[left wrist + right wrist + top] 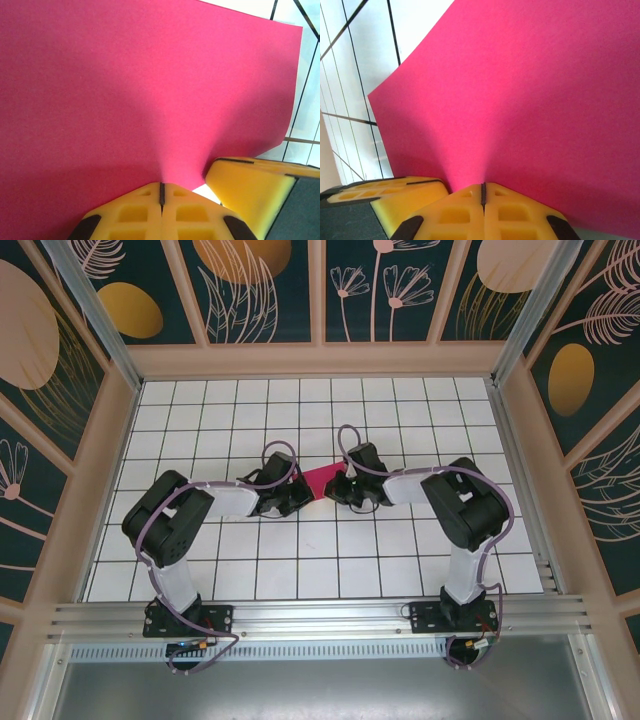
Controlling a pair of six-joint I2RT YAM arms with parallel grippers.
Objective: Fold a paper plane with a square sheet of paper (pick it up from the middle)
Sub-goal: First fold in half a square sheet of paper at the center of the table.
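Observation:
The square sheet of paper [322, 480] is magenta-pink and hangs between my two grippers at the middle of the table. My left gripper [302, 496] is shut on its left side and my right gripper [340, 494] is shut on its right side. In the left wrist view the sheet [140, 85] spreads away from the closed yellow jaws of the left gripper [161, 186], with a soft ridge rising from the pinch. In the right wrist view the right gripper [482, 186] pinches the sheet [530, 100] the same way. The two grippers sit close together. The paper plane is out of view.
The table [330, 570] is white with a black grid and is walled by a tan frame [320, 360]. An aluminium rail [320, 618] runs along the near edge by the arm bases. The other gripper's yellow finger [250, 185] crowds each wrist view's lower corner.

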